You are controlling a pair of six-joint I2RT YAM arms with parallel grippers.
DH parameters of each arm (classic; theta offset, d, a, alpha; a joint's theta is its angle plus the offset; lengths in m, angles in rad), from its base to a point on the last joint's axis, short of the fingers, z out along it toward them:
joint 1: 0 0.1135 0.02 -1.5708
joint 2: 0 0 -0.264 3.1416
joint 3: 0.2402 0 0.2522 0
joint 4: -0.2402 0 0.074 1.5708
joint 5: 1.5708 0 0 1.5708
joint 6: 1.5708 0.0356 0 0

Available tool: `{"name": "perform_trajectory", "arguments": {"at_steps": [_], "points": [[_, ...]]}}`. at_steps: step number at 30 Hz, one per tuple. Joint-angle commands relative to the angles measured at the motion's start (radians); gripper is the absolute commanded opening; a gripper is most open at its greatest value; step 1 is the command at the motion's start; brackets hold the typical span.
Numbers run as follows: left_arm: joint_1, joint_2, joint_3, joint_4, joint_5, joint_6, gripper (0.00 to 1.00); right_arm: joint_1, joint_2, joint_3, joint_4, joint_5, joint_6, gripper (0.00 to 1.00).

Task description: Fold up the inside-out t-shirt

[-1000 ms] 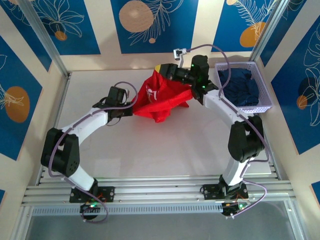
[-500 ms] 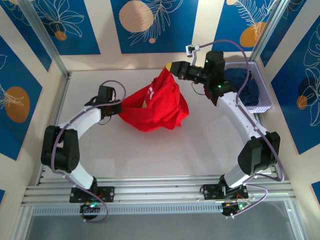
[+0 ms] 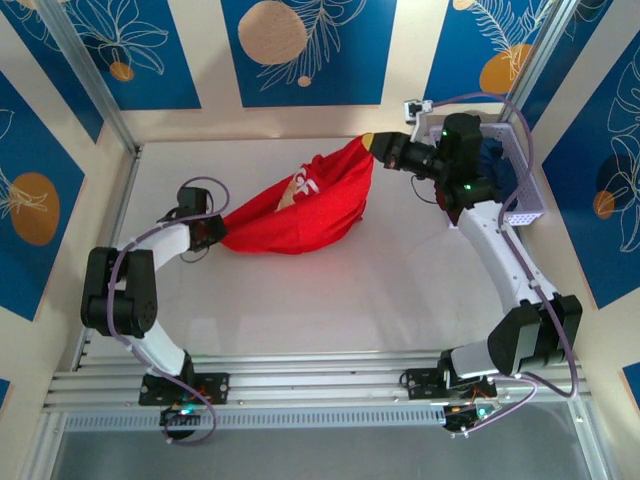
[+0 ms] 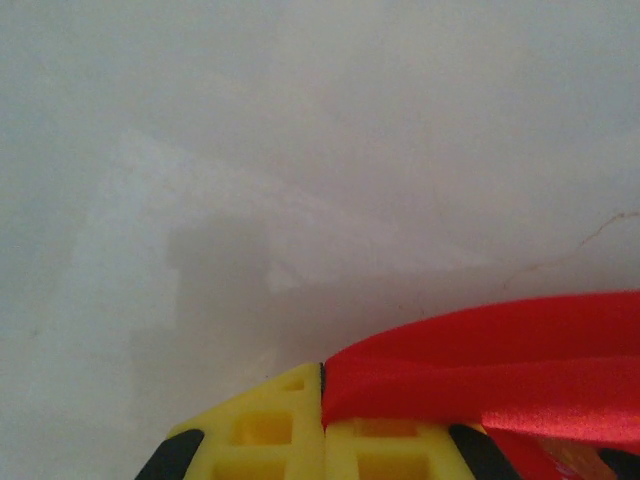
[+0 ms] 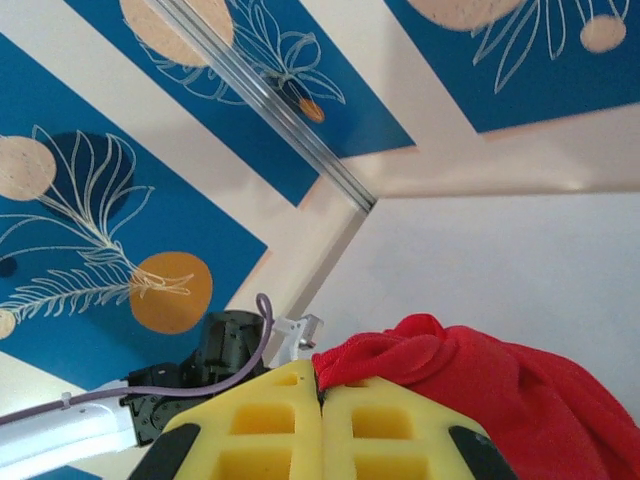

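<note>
Top view is showing the bright red cloth t-shirt [image 3: 300,210] hanging as a sagging sling across the far middle of the pale grey table [image 3: 330,300]. Its left end is sitting low at the left gripper [image 3: 213,229] and its right end is lifted at the right gripper [image 3: 372,147]. A scrap of white lettering is showing on the upper fold. At far right, a lavender plastic mesh basket [image 3: 528,205] is holding a dark navy garment [image 3: 500,185]. Left wrist view is adding close detail: yellow fingertips [image 4: 295,405] pressed together, pinching a flat red edge just above the tabletop. Right wrist view is showing yellow fingertips [image 5: 290,400] likewise clamped on a bunched red corner, with blue patterned wall panels [image 5: 200,215] behind.
</note>
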Motion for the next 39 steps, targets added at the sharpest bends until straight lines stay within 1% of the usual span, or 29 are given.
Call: {"name": "perform_trajectory", "arguments": {"at_steps": [1, 3, 7, 9, 10, 14, 18, 21, 24, 28, 33, 36, 39], "points": [[0.004, -0.024, -0.028, 0.068, 0.075, -0.03, 0.11, 0.017, 0.048, -0.005, 0.043, -0.031, -0.044, 0.0], [-0.004, -0.054, -0.031, 0.071, 0.093, -0.017, 0.28, 0.032, 0.081, 0.007, 0.04, -0.057, -0.064, 0.0], [-0.037, -0.146, -0.023, 0.058, 0.088, 0.004, 0.57, 0.058, 0.137, 0.043, 0.011, -0.115, -0.116, 0.0], [-0.067, -0.188, -0.008, 0.054, 0.093, 0.021, 0.65, 0.066, 0.148, 0.053, -0.002, -0.14, -0.148, 0.0], [-0.087, -0.205, 0.008, 0.05, 0.1, 0.033, 0.68, 0.068, 0.15, 0.058, -0.007, -0.15, -0.163, 0.0], [-0.179, -0.22, 0.108, 0.018, 0.15, 0.067, 0.73, 0.075, 0.153, 0.072, -0.035, -0.173, -0.2, 0.0], [-0.264, -0.141, 0.237, 0.009, 0.269, 0.08, 0.74, 0.078, 0.154, 0.074, -0.034, -0.178, -0.201, 0.0], [-0.318, -0.062, 0.347, -0.025, 0.319, 0.115, 0.75, 0.081, 0.156, 0.074, -0.032, -0.177, -0.196, 0.0], [-0.359, 0.01, 0.442, -0.063, 0.349, 0.153, 0.75, 0.081, 0.156, 0.077, -0.035, -0.176, -0.198, 0.0], [-0.396, 0.098, 0.544, -0.116, 0.342, 0.185, 0.73, 0.082, 0.156, 0.078, -0.035, -0.176, -0.199, 0.0], [-0.411, 0.173, 0.622, -0.132, 0.357, 0.184, 0.65, 0.082, 0.156, 0.078, -0.036, -0.177, -0.198, 0.0], [-0.417, 0.214, 0.664, -0.146, 0.363, 0.187, 0.57, 0.081, 0.156, 0.076, -0.034, -0.179, -0.198, 0.0], [-0.418, 0.26, 0.712, -0.158, 0.367, 0.186, 0.46, 0.082, 0.156, 0.072, -0.026, -0.184, -0.193, 0.0]]}}
